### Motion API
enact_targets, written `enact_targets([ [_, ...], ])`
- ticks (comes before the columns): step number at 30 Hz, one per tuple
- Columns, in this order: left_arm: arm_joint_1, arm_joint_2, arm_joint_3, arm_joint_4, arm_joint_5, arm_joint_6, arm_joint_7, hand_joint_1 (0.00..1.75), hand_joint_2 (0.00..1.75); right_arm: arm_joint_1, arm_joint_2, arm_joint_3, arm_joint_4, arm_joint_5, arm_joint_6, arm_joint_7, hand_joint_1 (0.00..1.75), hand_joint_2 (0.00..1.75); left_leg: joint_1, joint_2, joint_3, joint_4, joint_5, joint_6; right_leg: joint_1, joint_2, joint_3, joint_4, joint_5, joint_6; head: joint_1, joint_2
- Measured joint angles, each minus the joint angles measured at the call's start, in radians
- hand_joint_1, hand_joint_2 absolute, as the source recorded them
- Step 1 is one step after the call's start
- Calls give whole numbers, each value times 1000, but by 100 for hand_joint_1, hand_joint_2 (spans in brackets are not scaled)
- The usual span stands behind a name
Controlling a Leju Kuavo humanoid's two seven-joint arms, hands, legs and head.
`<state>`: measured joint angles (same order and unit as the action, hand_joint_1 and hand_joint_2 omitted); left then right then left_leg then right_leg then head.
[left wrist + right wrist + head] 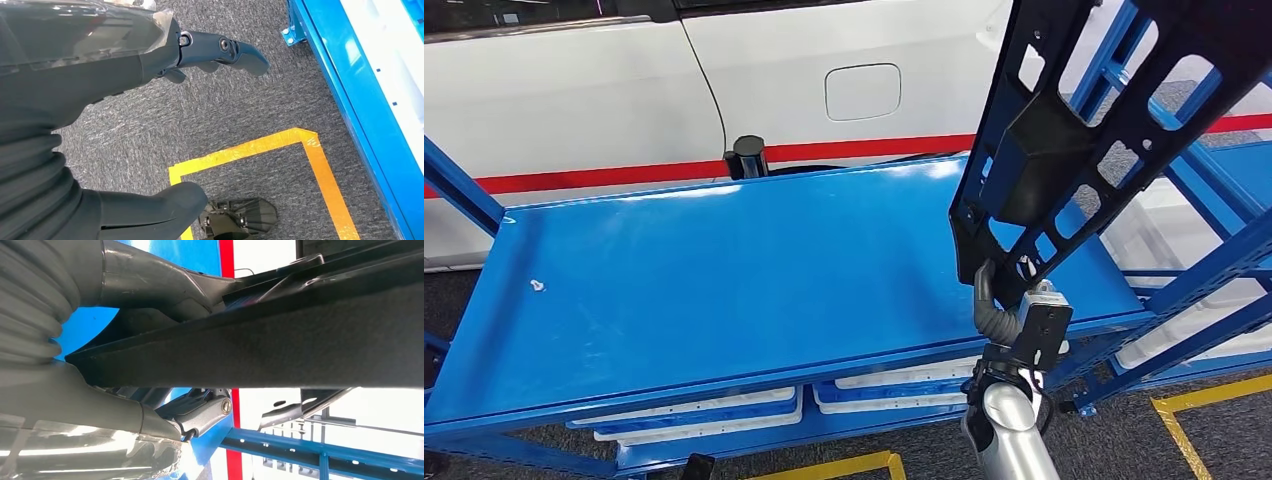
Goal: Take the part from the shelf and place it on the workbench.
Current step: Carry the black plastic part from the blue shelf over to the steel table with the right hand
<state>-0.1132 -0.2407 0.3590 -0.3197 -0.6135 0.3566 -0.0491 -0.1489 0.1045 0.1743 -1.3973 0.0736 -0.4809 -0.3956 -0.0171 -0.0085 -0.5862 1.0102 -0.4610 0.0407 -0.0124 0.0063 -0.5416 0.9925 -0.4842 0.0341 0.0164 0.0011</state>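
Fingers of my right hand (pixel 999 300) clamp the lower end of the black part (pixel 1074 130), thumb on one side and fingers on the other; in the right wrist view the part (pixel 260 340) is a dark bar sandwiched between thumb and fingers (pixel 200 412). Part stands tilted at the right of the head frame, above the right end of the blue workbench (pixel 724 270), its top cut off by the frame edge. Can't tell if its lower end touches the surface. My left hand (pixel 150 125) hangs over grey carpet with yellow floor tape (pixel 280 145), fingers apart, holding nothing. White car body (pixel 624 90) behind the bench.
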Motion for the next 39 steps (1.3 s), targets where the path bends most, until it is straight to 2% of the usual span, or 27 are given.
enact_targets([
  [3,2,0,0,0,1,1,-1,0,175,0,0,0,0,0,1,0,175,175,0,0,3,-5,4,10,-3,0,-1,0,-1,8,0,0],
  [5,2,-2,0,0,5,2,-3,0,175,-2,0,0,-1,0,1,-1,175,175,7,2,10,-16,11,19,-3,-1,-15,30,-19,10,1,0],
  [6,2,-3,0,0,7,2,-5,0,175,-3,-1,0,-1,1,2,-1,175,175,11,3,13,-21,14,22,-2,-2,-37,74,-41,8,2,0],
  [8,3,-4,0,0,12,2,-9,0,175,-5,-3,0,1,1,2,-1,175,175,12,4,13,-21,14,23,-4,-2,-103,208,-93,5,4,0],
  [9,4,-5,0,0,13,2,-10,0,175,-4,-4,0,2,1,3,-1,175,175,12,4,12,-21,13,23,-6,-2,-133,265,-109,8,4,0],
  [10,5,-5,0,0,14,2,-11,0,175,-4,-5,0,3,2,3,-1,175,175,14,3,12,-21,13,22,-8,-2,-148,291,-110,14,4,0],
  [11,6,-6,0,0,15,2,-11,0,175,-4,-6,0,4,2,3,-1,175,175,16,2,13,-20,12,20,-11,-2,-143,275,-93,24,4,0],
  [13,6,-7,0,0,16,2,-11,0,175,-4,-8,0,5,4,2,-2,175,175,21,0,14,-17,9,10,-19,-4,-84,144,-33,47,4,0],
  [14,6,-8,0,0,16,2,-11,0,175,-4,-8,1,5,5,2,-2,175,175,23,-2,13,-14,6,2,-19,-3,-50,83,-8,52,5,0],
  [15,6,-8,0,0,16,2,-11,0,175,-4,-8,1,5,5,2,-3,175,175,23,-3,12,-11,4,-6,-19,0,-28,41,7,51,5,0],
  [17,6,-9,0,0,16,3,-11,0,175,-3,-9,1,7,6,1,-3,175,175,20,-6,9,-5,4,-18,-14,7,-19,28,10,37,3,0],
  [19,6,-9,0,0,16,3,-11,0,175,-2,-10,1,7,6,1,-4,175,175,23,-7,5,2,0,-27,-19,7,-24,28,9,22,2,0],
  [20,6,-9,0,0,16,3,-11,0,175,-2,-10,1,7,6,1,-4,175,175,25,-5,-2,19,-16,-31,-21,7,-25,27,11,13,1,0],
  [21,6,-9,0,0,16,3,-11,0,175,-3,-9,1,7,6,1,-4,175,175,26,-2,-18,57,-45,-35,-22,5,-27,27,14,4,0,0],
  [23,6,-9,0,0,17,3,-11,0,175,-2,-9,1,7,6,1,-4,175,175,27,2,-70,183,-118,-42,-17,2,-34,27,19,-13,-1,0],
  [24,7,-9,0,0,17,3,-11,0,175,-2,-9,1,7,7,1,-4,175,175,27,2,-96,242,-142,-43,-14,1,-38,27,21,-17,-1,0],
  [25,8,-9,0,0,19,2,-11,0,175,-1,-9,1,7,8,1,-4,175,175,27,2,-108,275,-149,-42,-10,0,-42,27,24,-21,-1,0],
  [26,8,-9,0,0,20,2,-11,0,175,-1,-9,1,7,9,0,-4,175,175,27,2,-101,270,-136,-39,-7,0,-45,27,26,-23,-1,0],
  [27,8,-9,0,0,22,2,-11,0,175,-1,-9,1,7,10,0,-4,175,175,27,2,-74,227,-109,-33,-4,0,-47,27,28,-24,-1,0],
  [29,7,-9,0,0,26,2,-12,0,175,-2,-8,1,7,13,0,-4,175,175,22,2,9,90,-56,-16,1,0,-49,27,33,-23,0,0],
  [30,6,-9,0,0,29,2,-12,0,175,-2,-7,1,7,14,0,-4,175,175,19,3,38,39,-42,-11,2,-1,-49,27,36,-19,0,0],
  [31,6,-9,0,0,30,2,-12,0,175,-3,-6,1,7,14,0,-4,175,175,14,4,52,11,-38,-7,2,-1,-51,27,39,-15,0,0],
  [33,5,-9,1,0,31,2,-13,0,175,-5,-5,2,7,14,0,-4,175,175,8,5,52,-2,-32,-4,1,-3,-53,25,47,-2,0,0],
  [35,5,-10,1,0,32,2,-13,0,175,-6,-4,2,7,16,0,-4,175,175,11,8,49,-15,-16,4,2,-5,-64,38,36,6,1,0],
  [37,5,-11,1,0,33,1,-13,0,175,-7,-5,2,7,18,0,-4,175,175,17,11,39,-26,1,11,2,-5,-99,119,-20,3,5,0],
  [39,5,-12,1,0,36,0,-13,0,175,-7,-5,2,9,20,0,-4,175,175,17,12,22,-26,13,14,-1,-5,-142,244,-85,3,8,0],
])
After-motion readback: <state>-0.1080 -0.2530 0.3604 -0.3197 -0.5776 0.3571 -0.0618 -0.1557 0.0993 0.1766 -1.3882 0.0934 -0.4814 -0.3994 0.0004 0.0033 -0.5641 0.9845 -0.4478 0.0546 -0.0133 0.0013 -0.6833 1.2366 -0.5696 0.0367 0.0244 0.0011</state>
